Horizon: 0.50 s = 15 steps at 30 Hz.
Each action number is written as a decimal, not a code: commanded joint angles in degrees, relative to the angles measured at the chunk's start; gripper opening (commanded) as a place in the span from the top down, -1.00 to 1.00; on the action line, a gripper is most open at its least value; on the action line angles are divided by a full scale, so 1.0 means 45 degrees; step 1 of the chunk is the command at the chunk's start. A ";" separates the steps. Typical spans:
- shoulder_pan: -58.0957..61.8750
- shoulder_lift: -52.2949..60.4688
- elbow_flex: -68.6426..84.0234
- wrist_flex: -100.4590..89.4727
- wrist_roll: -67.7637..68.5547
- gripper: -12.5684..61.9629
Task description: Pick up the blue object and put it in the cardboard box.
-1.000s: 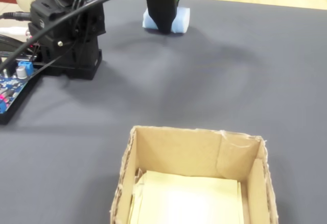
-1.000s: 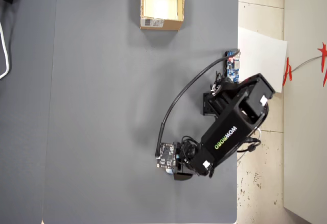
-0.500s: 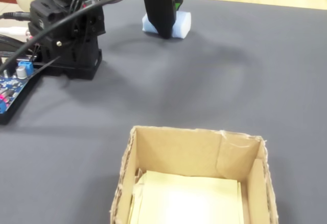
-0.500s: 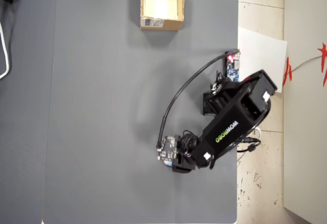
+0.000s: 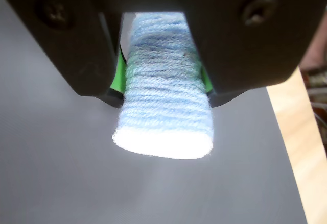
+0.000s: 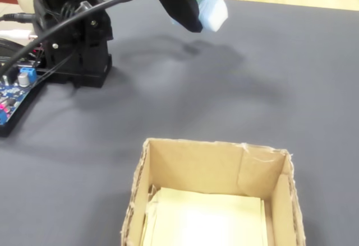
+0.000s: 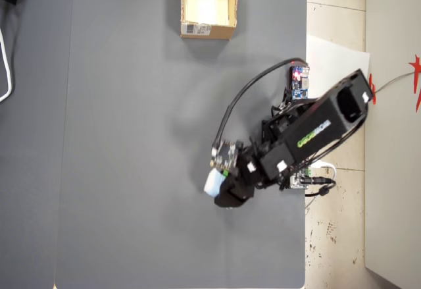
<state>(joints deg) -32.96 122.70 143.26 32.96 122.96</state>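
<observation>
Blue object (image 5: 164,91) clamped between jaws, lifted above grey table (image 6: 269,78)

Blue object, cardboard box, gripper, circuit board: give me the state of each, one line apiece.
blue object: clamped between the jaws, lifted clear of the table, one end sticking out.
gripper: shut on the blue object, raised above the grey mat.
cardboard box: open at the top, upright, no blue object inside.
circuit board: flat beside the arm's base, a red light showing.
</observation>
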 commanded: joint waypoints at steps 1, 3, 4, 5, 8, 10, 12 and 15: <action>0.0273 0.0469 -0.0371 -0.0703 0.0039 0.38; 0.0918 0.1074 -0.0137 -0.0703 0.0000 0.38; 0.1230 0.1250 -0.0098 -0.0703 -0.0176 0.38; 0.1484 0.1465 -0.0059 -0.0723 -0.0430 0.38; 0.2051 0.2207 0.0215 -0.0957 -0.1230 0.38; 0.2227 0.2617 0.0527 -0.1563 -0.1641 0.38; 0.2344 0.2871 0.0762 -0.2109 -0.2344 0.38; 0.2695 0.2910 0.0801 -0.2441 -0.3379 0.37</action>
<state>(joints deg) -21.09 130.69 148.80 26.63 108.72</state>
